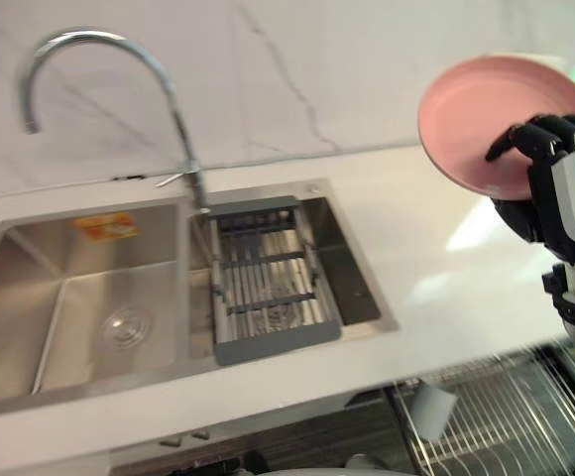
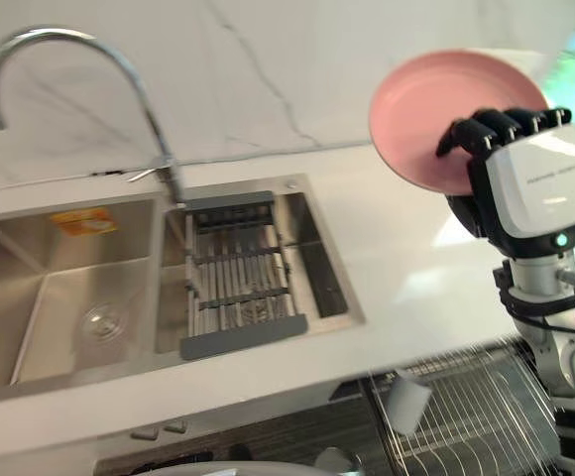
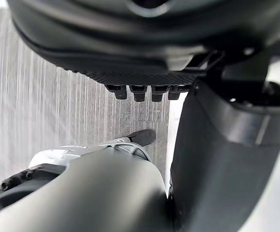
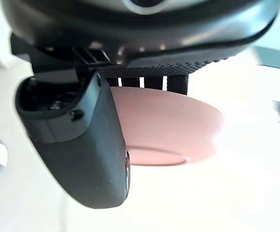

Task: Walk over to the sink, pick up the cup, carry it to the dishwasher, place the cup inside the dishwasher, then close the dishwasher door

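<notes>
R hand (image 2: 525, 188) up over the tabletop (image 2: 406, 278), fingers (image 2: 496, 124) curled round rim of tilted pink plate (image 2: 421, 109), right of sink (image 2: 30, 297). L hand (image 3: 145, 43): grip unclear.

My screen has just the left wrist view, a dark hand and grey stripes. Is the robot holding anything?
Observer: Yes. The right hand has its fingers curled round a pink plate, held up above the white counter.
Operator: Where's the sink?
Observer: The steel sink is set in the counter on the robot's left of the plate, with a grey rack lying across its right basin.
Operator: Is the dishwasher open?
Observer: A wire dishwasher rack sticks out below the counter's edge, under the right arm.
</notes>
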